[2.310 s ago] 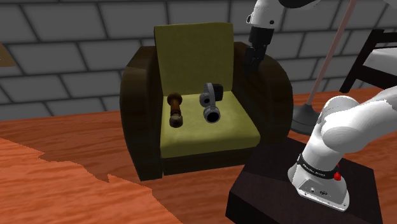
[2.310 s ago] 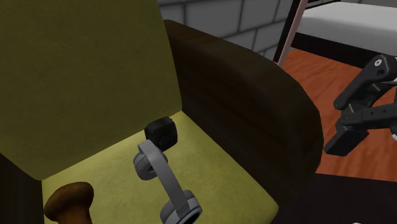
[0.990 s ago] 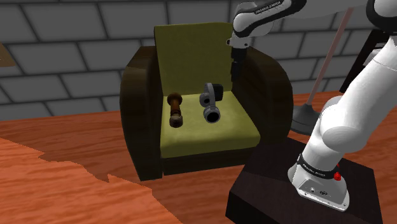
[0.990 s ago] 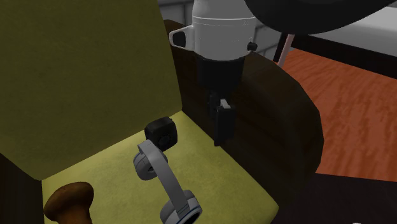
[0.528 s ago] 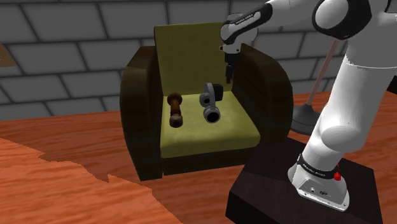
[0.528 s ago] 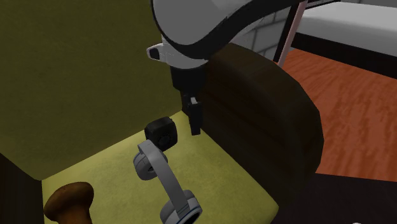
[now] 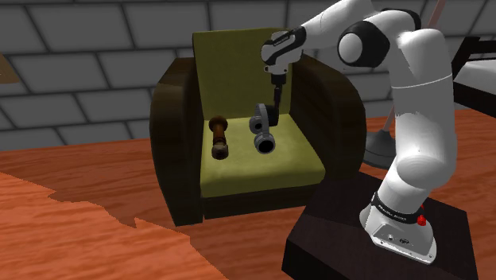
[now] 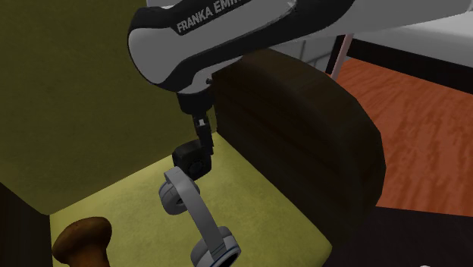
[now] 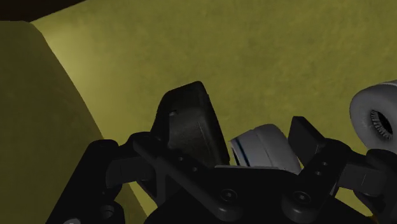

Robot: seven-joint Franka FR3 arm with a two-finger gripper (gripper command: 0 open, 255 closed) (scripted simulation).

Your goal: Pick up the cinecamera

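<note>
The camera (image 9: pixel 261 145) is hidden below by the jaws that flank it; whether they touch it cannot be told. The headphones' grey ear cup, outside one jaw, is cut by the edge. In the second exterior view the headphones' near ear cup and the brown knob (image 8: pixel 79 240), both well apart from the jaws, are cut off.

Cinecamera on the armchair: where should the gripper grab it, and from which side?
Probably its black box, from above, where the open gripper hangs. The box looks blocky with flat sides; the grey headphones lie low on the seat.
</note>
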